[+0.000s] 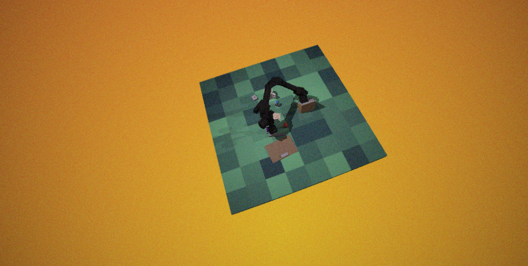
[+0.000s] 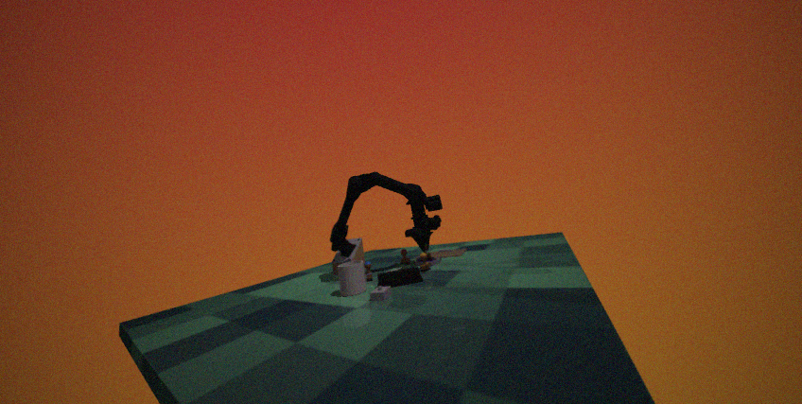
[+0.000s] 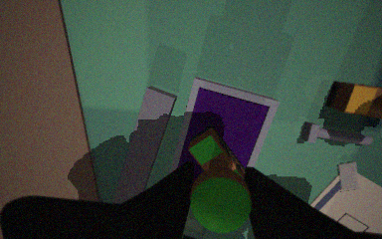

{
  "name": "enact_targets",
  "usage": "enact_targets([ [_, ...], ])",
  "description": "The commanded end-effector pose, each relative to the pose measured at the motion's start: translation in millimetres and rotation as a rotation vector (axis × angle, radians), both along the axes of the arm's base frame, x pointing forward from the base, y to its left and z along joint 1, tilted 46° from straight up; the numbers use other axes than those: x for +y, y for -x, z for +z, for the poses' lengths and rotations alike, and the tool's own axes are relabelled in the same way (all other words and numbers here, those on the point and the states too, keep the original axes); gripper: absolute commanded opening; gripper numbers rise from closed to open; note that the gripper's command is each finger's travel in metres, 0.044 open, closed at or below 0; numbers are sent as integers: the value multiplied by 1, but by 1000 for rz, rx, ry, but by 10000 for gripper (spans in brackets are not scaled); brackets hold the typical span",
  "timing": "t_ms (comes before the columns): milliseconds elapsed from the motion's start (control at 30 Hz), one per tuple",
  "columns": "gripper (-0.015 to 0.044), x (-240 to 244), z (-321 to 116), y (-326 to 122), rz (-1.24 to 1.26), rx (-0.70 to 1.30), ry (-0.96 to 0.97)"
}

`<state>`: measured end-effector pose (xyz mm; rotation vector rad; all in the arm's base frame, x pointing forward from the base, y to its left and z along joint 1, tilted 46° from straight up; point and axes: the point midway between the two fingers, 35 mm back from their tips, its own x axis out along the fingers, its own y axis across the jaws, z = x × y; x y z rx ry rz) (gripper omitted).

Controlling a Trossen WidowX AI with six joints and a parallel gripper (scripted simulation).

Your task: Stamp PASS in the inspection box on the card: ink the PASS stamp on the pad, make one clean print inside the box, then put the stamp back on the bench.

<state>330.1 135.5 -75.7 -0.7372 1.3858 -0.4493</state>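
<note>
My gripper [image 1: 273, 132] [image 2: 426, 251] [image 3: 219, 171] is shut on a stamp [image 3: 221, 204] with a round green top and a brown body with a green square patch. It points down over the ink pad [image 3: 238, 112], a purple pad in a pale grey rim. The stamp covers the pad's near part in the wrist view; whether its face touches the pad cannot be told. The white card [image 1: 276, 116] [image 3: 377, 194] lies to the right in the wrist view, with a blue strip and an outlined box partly in view. No print shows in the visible part of that box.
A grey bar [image 3: 157, 105] lies left of the pad, then a brown board [image 1: 279, 148] [image 3: 24, 100]. A brown-yellow object [image 3: 362, 100] and a small grey handled piece [image 3: 309, 132] lie right. A white cylinder [image 2: 352, 278], white block [image 2: 380, 292] and dark block [image 2: 399, 276] stand nearer the base.
</note>
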Motion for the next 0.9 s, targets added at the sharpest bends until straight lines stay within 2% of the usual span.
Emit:
enact_targets([
  [0, 0, 2, 2, 0, 0, -6, -4],
  [867, 0, 30, 29, 5, 0, -5, -6],
])
